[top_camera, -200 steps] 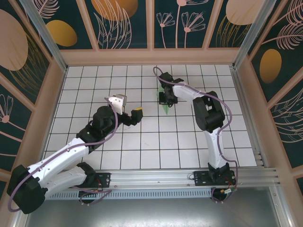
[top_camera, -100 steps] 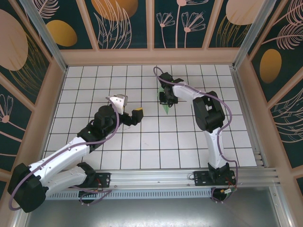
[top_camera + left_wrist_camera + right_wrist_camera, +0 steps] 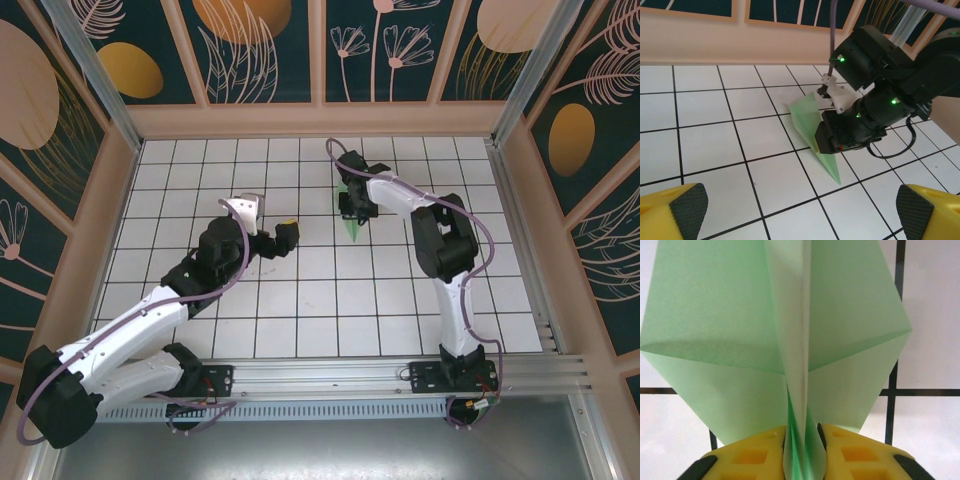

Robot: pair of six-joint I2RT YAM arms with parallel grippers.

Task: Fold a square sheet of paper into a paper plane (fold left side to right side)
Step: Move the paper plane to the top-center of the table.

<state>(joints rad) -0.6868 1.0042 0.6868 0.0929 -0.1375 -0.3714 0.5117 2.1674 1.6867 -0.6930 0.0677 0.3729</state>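
One green paper plane (image 3: pixel 352 226) is seen on the white tiled table (image 3: pixel 300 300), toward the far side and a little right of the middle. It is shaped like a thin pointed dart. Its wide end is set far and its sharp tip is pointed near. The paper is pale and plain. From the right wrist, two flat wings are seen spread out to the sides, with a middle fold stood up between them.

The right gripper (image 3: pixel 350 206) is placed over the plane. Its yellow fingers (image 3: pixel 747 457) are set a little apart, one on each side of the middle fold. Whether the paper is squeezed cannot be told.

The left gripper (image 3: pixel 266 222) is held wide open over bare tiles, left of the plane and well apart from it.

Part of the plane is hidden under the right gripper from above. From the right wrist, the plane is cut off at the top and bottom edges. From the left wrist, the left fingers (image 3: pixel 686 209) are cut off at the bottom corners.
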